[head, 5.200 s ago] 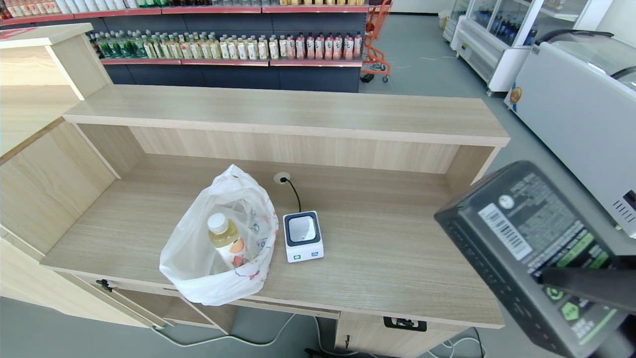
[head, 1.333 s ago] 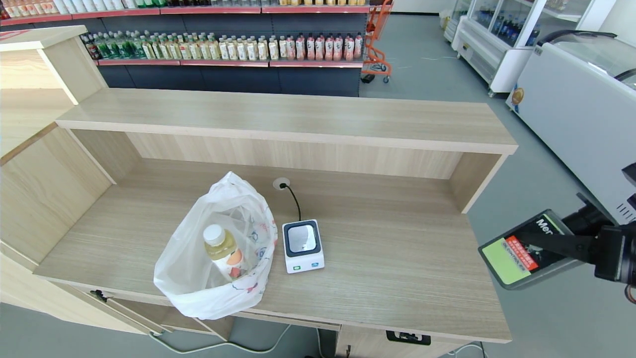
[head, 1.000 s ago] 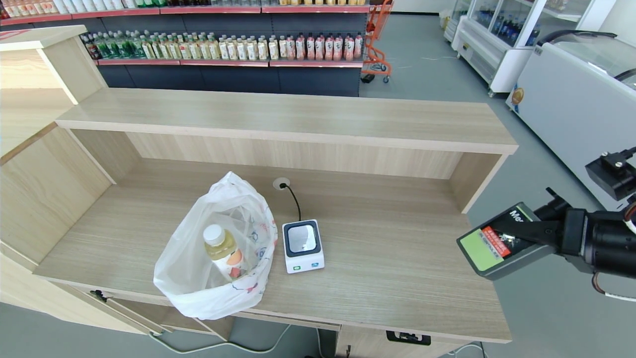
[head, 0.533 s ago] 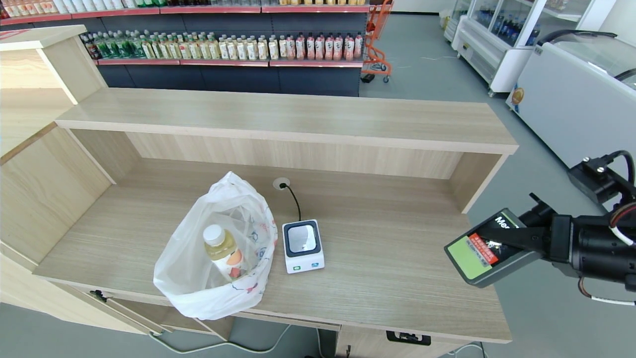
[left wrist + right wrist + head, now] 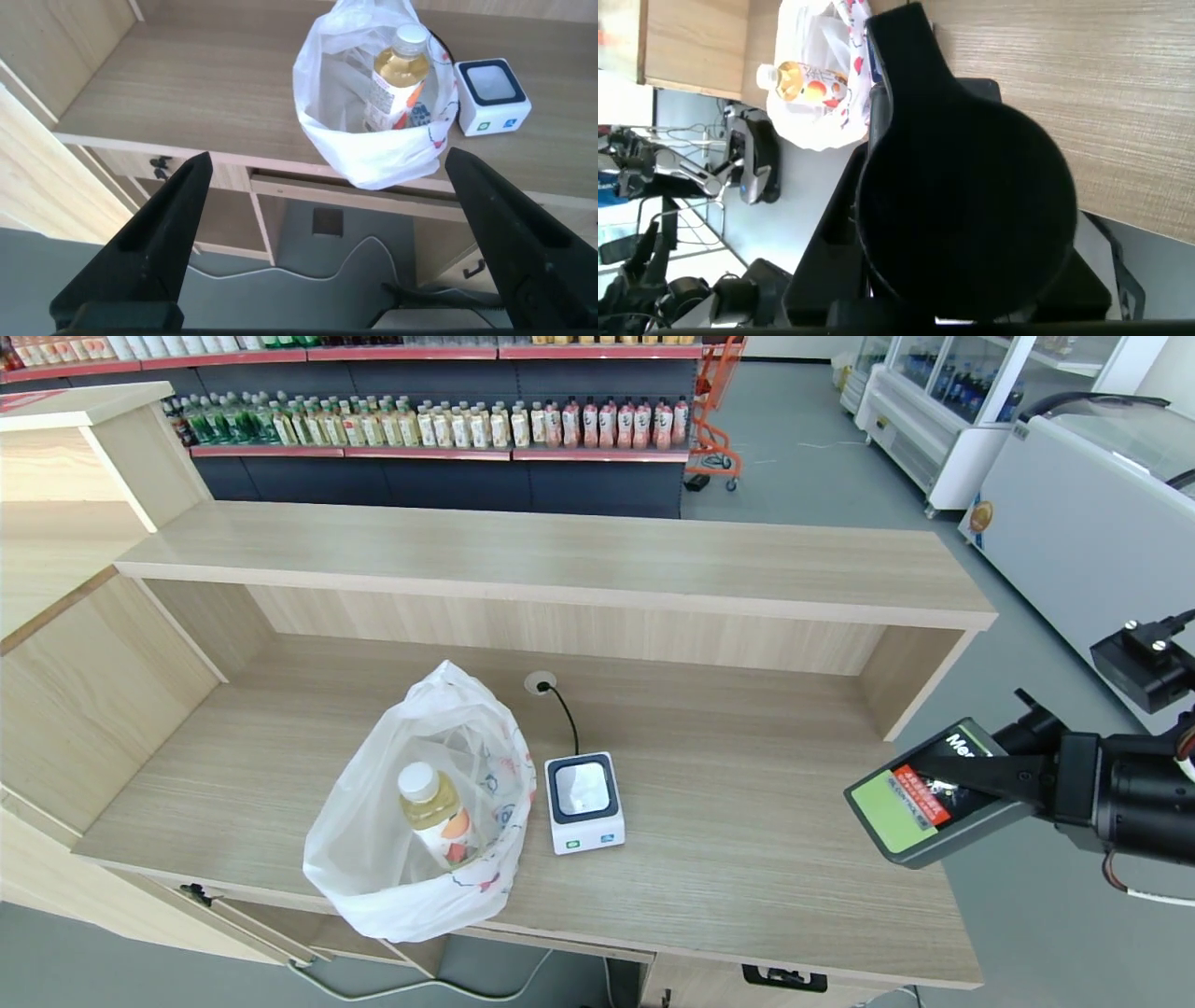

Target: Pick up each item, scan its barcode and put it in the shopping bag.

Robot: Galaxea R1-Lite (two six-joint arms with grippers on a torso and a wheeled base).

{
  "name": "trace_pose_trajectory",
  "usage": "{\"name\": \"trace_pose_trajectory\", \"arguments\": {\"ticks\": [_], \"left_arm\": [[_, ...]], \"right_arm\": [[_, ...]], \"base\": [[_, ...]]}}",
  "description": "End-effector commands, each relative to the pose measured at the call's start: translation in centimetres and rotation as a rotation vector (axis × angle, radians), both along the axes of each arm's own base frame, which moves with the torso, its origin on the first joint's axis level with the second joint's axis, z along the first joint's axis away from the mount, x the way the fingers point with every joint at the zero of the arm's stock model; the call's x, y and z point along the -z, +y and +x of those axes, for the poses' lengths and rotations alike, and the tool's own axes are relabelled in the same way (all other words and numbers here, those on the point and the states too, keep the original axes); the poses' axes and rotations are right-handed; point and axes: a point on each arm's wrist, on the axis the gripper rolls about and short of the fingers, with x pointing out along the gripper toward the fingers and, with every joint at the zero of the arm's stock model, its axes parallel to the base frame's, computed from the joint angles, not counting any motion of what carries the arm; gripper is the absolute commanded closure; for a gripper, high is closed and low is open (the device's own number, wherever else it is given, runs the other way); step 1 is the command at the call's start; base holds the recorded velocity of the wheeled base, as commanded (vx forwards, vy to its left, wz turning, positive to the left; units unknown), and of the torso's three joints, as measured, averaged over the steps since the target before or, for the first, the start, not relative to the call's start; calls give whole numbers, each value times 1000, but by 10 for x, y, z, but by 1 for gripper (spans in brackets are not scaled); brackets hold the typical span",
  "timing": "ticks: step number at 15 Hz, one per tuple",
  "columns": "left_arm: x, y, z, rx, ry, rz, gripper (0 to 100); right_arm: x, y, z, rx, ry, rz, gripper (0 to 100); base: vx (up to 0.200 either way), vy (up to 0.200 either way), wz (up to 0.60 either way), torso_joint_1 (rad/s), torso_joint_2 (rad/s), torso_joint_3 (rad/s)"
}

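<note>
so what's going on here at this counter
The robot is working a shop checkout. Its right gripper holds a dark box with a green label in the air by the right end of the wooden counter, well away from the scanner. The scanner sits on the counter right beside a white plastic bag, which already has a drink bottle standing in it. The left gripper hangs open and empty in front of the counter.

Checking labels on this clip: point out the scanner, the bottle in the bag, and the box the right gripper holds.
scanner (image 5: 583,791), head view, glass window
bottle (image 5: 434,810), head view, yellow body
box (image 5: 887,800), head view, green panel
</note>
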Motion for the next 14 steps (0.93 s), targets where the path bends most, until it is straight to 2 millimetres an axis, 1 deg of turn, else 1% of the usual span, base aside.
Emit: {"name": "trace_pose_trajectory", "arguments": {"ticks": [1, 3, 5, 9, 10, 12, 13, 14], "left_arm": [[0, 0, 0, 0, 0, 1, 0], [0, 0, 0, 0, 0, 1, 0], [0, 0, 0, 0, -2, 3, 0], [0, 0, 0, 0, 0, 3, 0], [0, 0, 0, 0, 0, 3, 0], [0, 0, 0, 0, 0, 1, 0], [0, 0, 0, 0, -2, 0, 0], [0, 0, 0, 0, 0, 0, 0]], "right_arm": [[1, 0, 2, -4, -5, -4, 100], [5, 2, 3, -12, -35, -10, 100], [11, 2, 10, -8, -42, -12, 100], [26, 4, 31, -17, -48, -56, 100], [33, 6, 42, -28, -53, -81, 100], [42, 8, 54, -37, -55, -99, 100], [50, 10, 66, -40, -61, -105, 100], [56, 11, 71, -39, -54, -107, 100]], "base": [[0, 200, 0, 17, 7, -2], [0, 200, 0, 0, 7, 7], [0, 200, 0, -5, 5, 7], [0, 200, 0, 1, 2, 2], [0, 0, 0, 0, 0, 0], [0, 0, 0, 0, 0, 0], [0, 0, 0, 0, 0, 0], [0, 0, 0, 0, 0, 0]]}}
